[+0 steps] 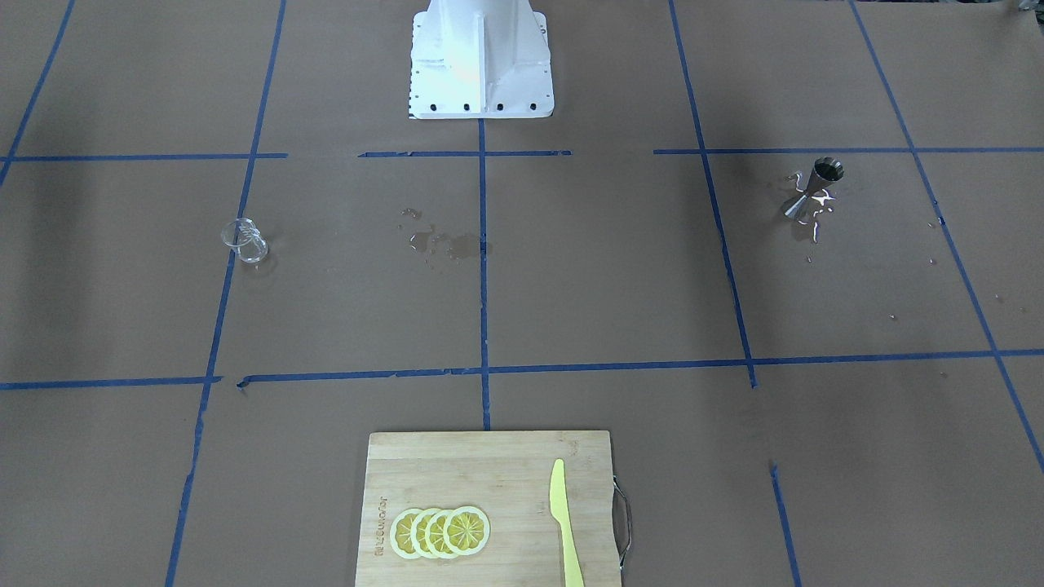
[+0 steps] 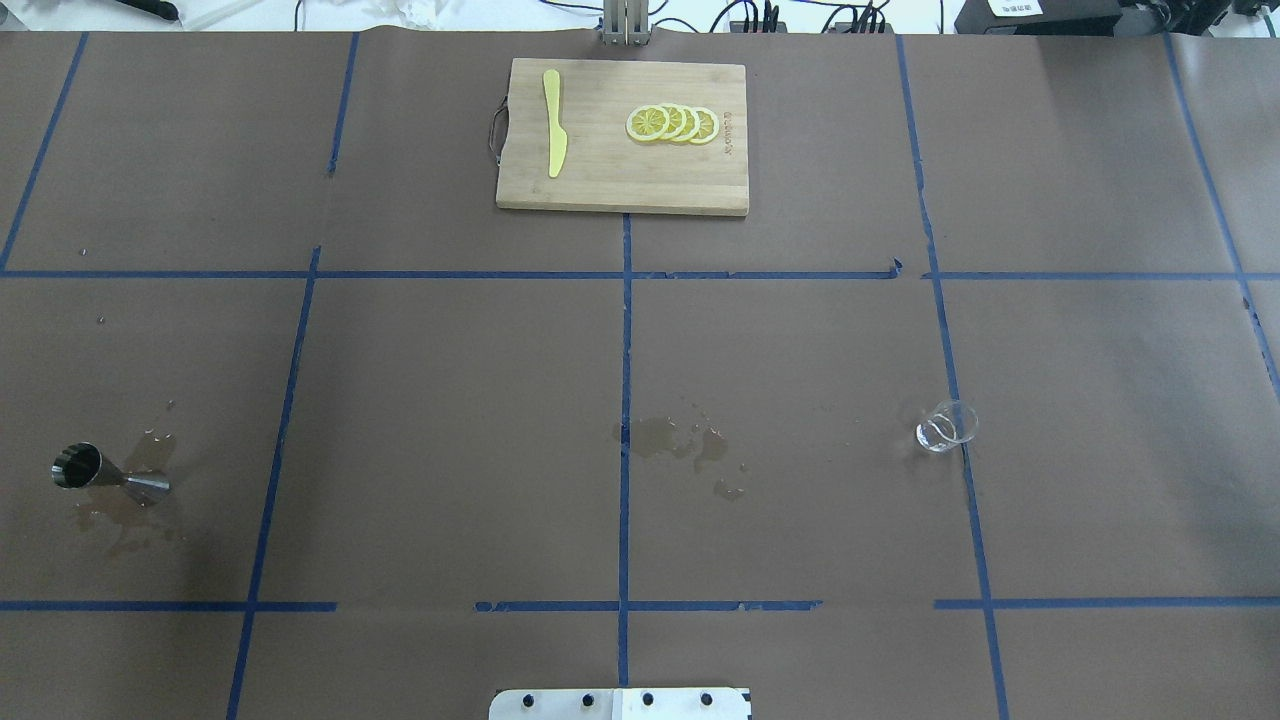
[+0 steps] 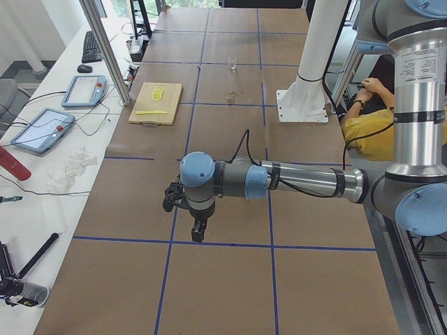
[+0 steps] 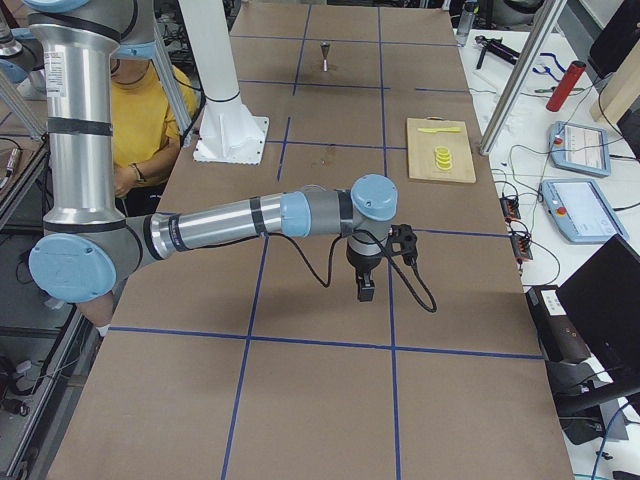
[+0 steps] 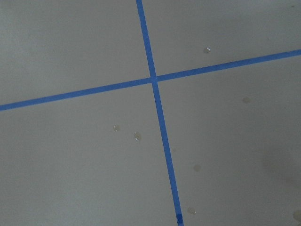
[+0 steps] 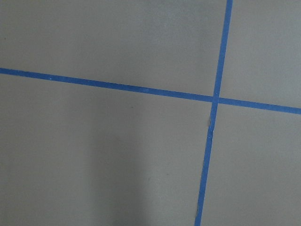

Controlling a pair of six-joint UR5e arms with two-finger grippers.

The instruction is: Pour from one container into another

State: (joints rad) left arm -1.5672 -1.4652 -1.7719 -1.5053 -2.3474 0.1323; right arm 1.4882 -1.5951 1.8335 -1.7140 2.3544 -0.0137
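The small clear glass cup [image 2: 946, 427] stands on the brown paper on the table's right side, but on the left in the front-facing view [image 1: 245, 240]. The steel hourglass jigger [image 2: 108, 475] stands far over on the left side [image 1: 816, 189], with a wet puddle around its foot. Neither gripper is near either one. My left gripper [image 3: 198, 234] hangs over the table's left end, and my right gripper [image 4: 366, 290] hangs over the right end. Both point down at bare paper, and I cannot tell whether they are open or shut. Both wrist views show only paper and blue tape.
A wooden cutting board [image 2: 600, 190] with lemon slices [image 2: 672, 124] and a yellow knife [image 2: 553, 135] lies at the far middle edge. A spill [image 2: 675, 440] stains the table's centre. The white robot base [image 1: 481, 73] stands at the near edge. A person in yellow [image 3: 370, 118] sits behind it.
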